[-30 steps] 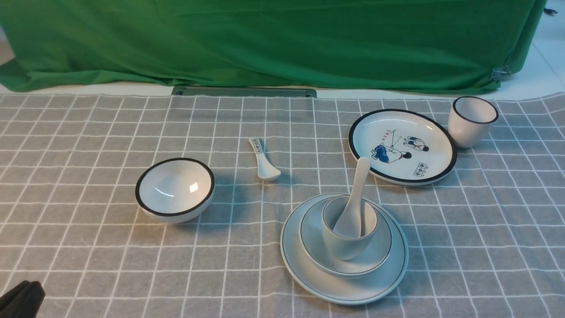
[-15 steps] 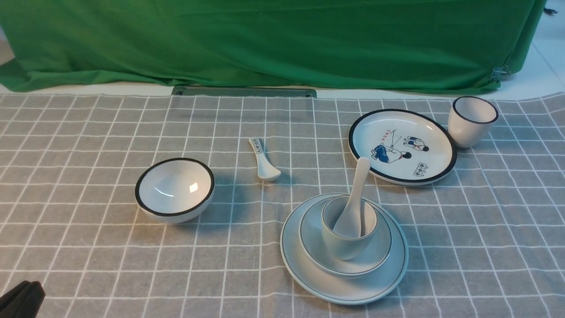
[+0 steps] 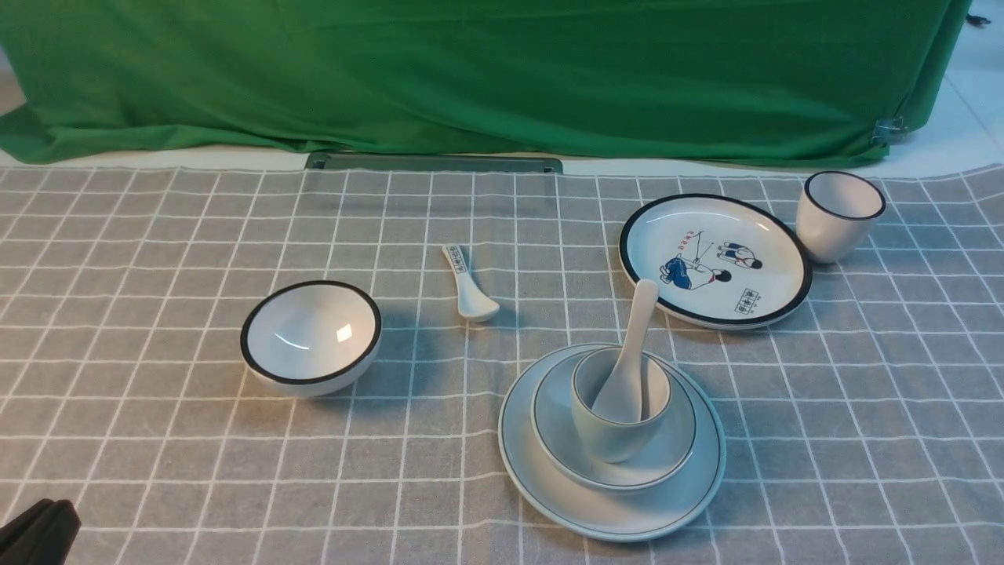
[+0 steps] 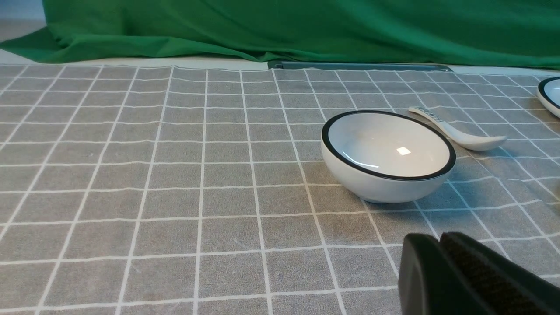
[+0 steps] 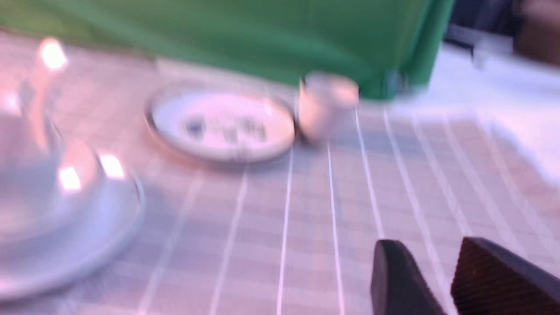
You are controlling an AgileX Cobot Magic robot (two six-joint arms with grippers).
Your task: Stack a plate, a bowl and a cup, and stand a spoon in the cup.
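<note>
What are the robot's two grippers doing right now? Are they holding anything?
Left gripper: closed, holding nothing.
Right gripper: open, nothing between its jaws.

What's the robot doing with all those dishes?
Neither arm is handling a dish right now. The plain plate holds the bowl, the cup stands in the bowl, and the long spoon leans in the cup, so the stack looks finished. The left gripper is shut; the right gripper is open with nothing between its fingers.
</note>
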